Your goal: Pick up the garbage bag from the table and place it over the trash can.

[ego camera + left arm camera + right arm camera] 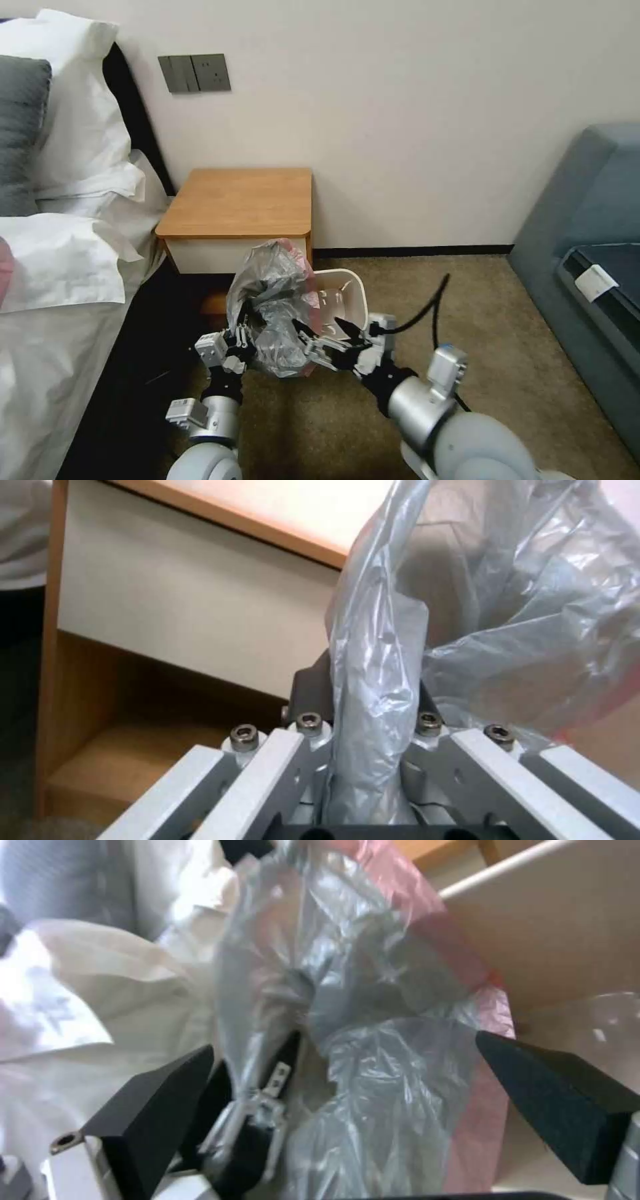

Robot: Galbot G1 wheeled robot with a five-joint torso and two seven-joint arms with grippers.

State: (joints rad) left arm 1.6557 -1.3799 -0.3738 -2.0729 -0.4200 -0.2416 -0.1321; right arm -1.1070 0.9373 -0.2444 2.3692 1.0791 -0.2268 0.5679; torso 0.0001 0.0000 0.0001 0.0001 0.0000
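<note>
The crinkly grey garbage bag (273,300) with a pinkish-red edge hangs bunched in the air in front of the table (237,200), over the near-left side of the cream trash can (347,293). My left gripper (239,337) is shut on a twisted strand of the bag (373,680), seen close up in the left wrist view. To the bag's right my right gripper (327,332) stands open. Its black fingertips (160,1090) sit either side of the bag's folds (373,1065) without pressing them. The can's beige wall (567,930) lies just behind.
A bed with white pillows (73,167) and sheets fills the left side. A grey-blue sofa (587,253) stands at the right. The trash can sits on brown carpet (507,347) beside the table's white drawer front (187,605). A black cable (427,310) arches behind my right wrist.
</note>
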